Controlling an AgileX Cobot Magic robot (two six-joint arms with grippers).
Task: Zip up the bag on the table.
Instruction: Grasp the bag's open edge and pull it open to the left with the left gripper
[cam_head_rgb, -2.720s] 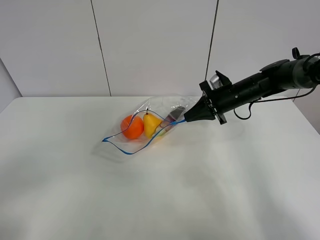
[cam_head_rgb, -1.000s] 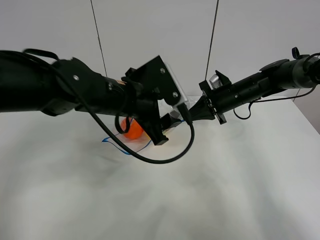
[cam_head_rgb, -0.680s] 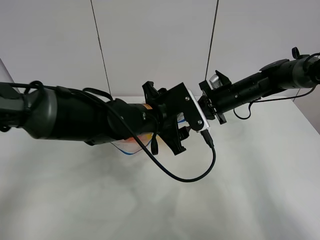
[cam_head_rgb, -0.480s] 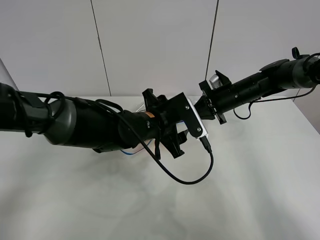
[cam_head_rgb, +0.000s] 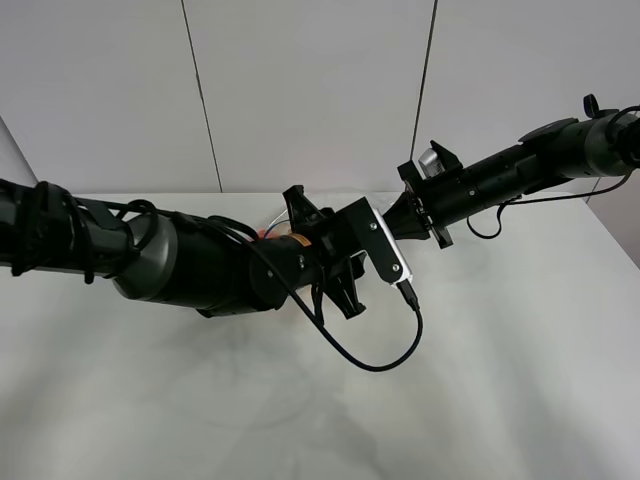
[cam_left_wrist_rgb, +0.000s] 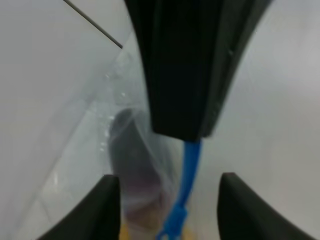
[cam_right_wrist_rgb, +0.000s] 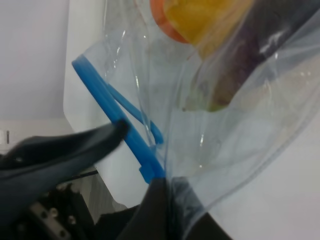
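Note:
The bag lies on the white table (cam_head_rgb: 500, 380), mostly hidden under my left arm (cam_head_rgb: 200, 265) in the high view. Through the clear plastic (cam_right_wrist_rgb: 235, 115) the right wrist view shows orange, yellow and dark purple items. My right gripper (cam_right_wrist_rgb: 162, 207) is shut on the bag's corner at the end of the blue seal strip (cam_right_wrist_rgb: 117, 117). In the left wrist view the right gripper's shut black fingers (cam_left_wrist_rgb: 187, 65) pinch the blue strip (cam_left_wrist_rgb: 190, 157). My left gripper (cam_left_wrist_rgb: 170, 210) is open, with one fingertip on each side of the strip, close to the right gripper.
A grey panelled wall (cam_head_rgb: 310, 90) rises behind the table's far edge. The left wrist camera's black cable (cam_head_rgb: 385, 355) loops down over the table. The right arm (cam_head_rgb: 520, 170) reaches in from the right, above the table.
My left arm has swung in from the left over the bag and brought its open gripper up to the strip beside the right gripper. The right gripper has held still, shut on the bag.

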